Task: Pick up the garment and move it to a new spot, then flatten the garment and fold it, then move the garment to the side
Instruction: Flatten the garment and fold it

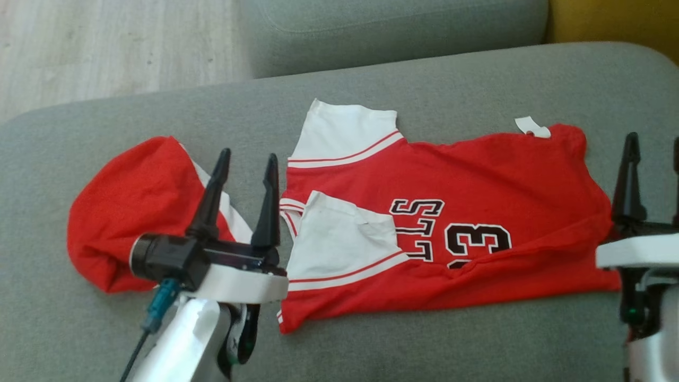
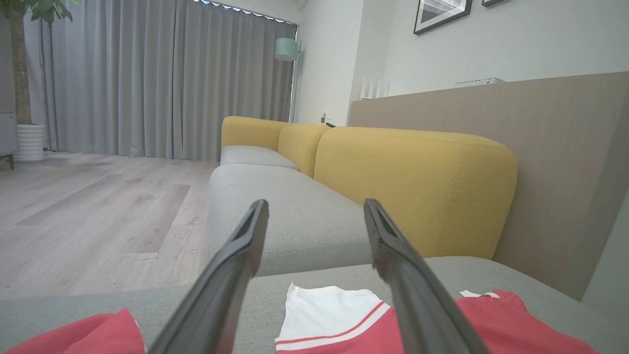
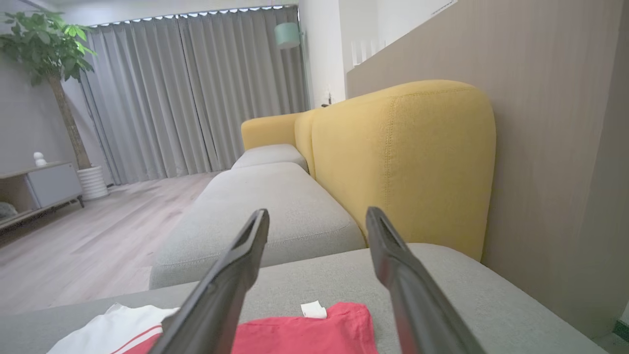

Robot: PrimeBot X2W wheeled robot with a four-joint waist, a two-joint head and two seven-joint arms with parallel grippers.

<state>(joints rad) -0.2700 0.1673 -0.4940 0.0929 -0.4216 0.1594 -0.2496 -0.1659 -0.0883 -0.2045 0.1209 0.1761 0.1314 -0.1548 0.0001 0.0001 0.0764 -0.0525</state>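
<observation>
garment (image 1: 477,175) red jersey, seemingly half-folded, on grey sofa (image 1: 477,90) | left hand (image 1: 249,154) spread, empty | right hand (image 1: 654,139) spread, empty

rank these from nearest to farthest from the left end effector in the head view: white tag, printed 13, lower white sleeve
1. lower white sleeve, just right of the left end effector
2. printed 13, mid-shirt, further right
3. white tag, far right, at the shirt's top edge

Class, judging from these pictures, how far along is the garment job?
Done: the garment lies partly folded on the grey sofa seat, one white sleeve folded over its body. In hand: nothing; left pincer and right pincer stand open. Left: further folding, moving it aside.
</observation>
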